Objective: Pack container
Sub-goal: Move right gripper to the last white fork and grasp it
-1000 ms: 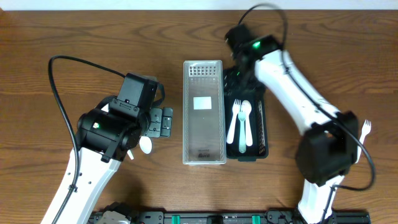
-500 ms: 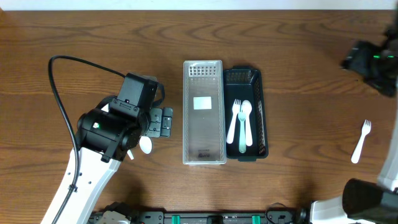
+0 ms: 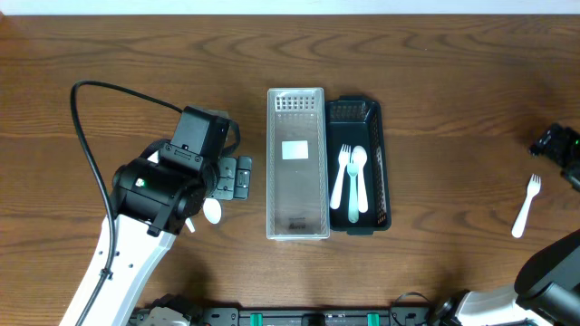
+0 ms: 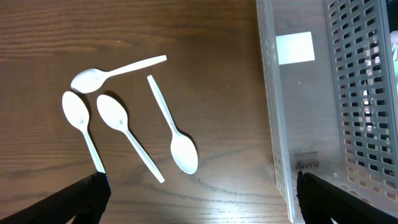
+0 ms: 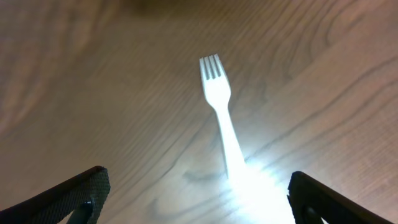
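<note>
Right gripper (image 5: 199, 186) has swung from the black basket (image 3: 375, 113) to the right edge of the wooden table (image 3: 453, 72). Its fingers are spread wide and empty. The white fork (image 5: 219, 118) lies flat just ahead between them, tines pointing away, with bare wood all around it. Left gripper (image 4: 199, 193), also spread and empty, hovers over four white spoons (image 4: 183, 152) beside the clear perforated tray (image 4: 298, 112).

surface: dark brown wood-grain table (image 3: 453, 91), fills every view, grain in long wavy bands | far edge: narrow pale strip (image 3: 272, 5) along the top of the overhead view, wall or floor cannot be told | near edge: black rail with green clips (image 3: 299, 317) | light: even overhead; white glare patch (image 5: 252, 180) on the wood in the right wrist view
</note>
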